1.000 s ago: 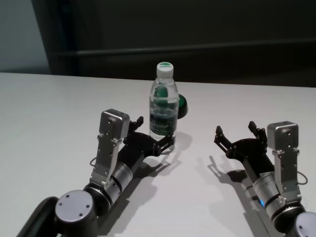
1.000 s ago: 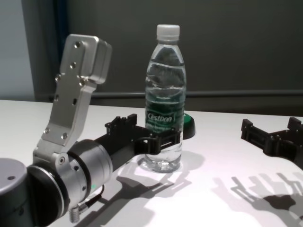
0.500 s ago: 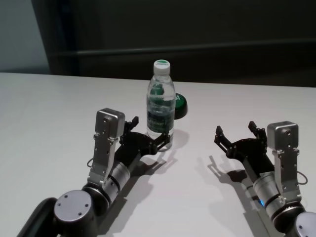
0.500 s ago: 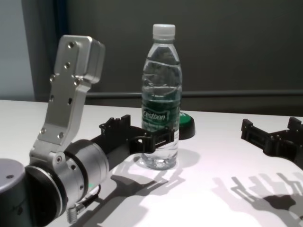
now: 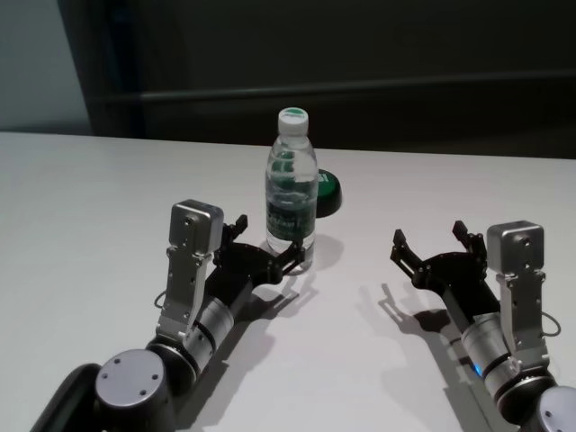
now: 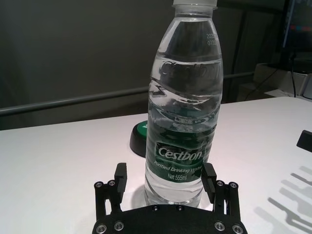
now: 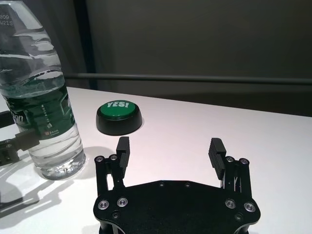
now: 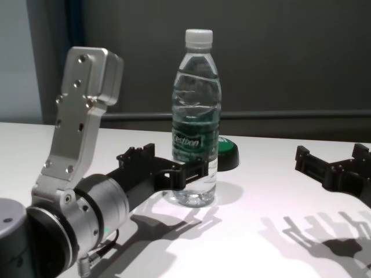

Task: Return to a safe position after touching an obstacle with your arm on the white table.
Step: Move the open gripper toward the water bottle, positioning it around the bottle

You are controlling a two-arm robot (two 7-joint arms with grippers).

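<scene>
The left gripper (image 6: 165, 179) is released, its fingers spread either side of the bottle's (image 5: 291, 193) base; the bottle stands upright on the white worktop (image 5: 90, 207), a green button (image 7: 119, 117) just behind; the right gripper (image 7: 169, 148) is released too, well apart.

Lab-like: bare white table (image 5: 81, 207), dark wall.

Both arms reach forward, left tool (image 5: 264, 249) and right tool (image 5: 431, 245) spread wide.
</scene>
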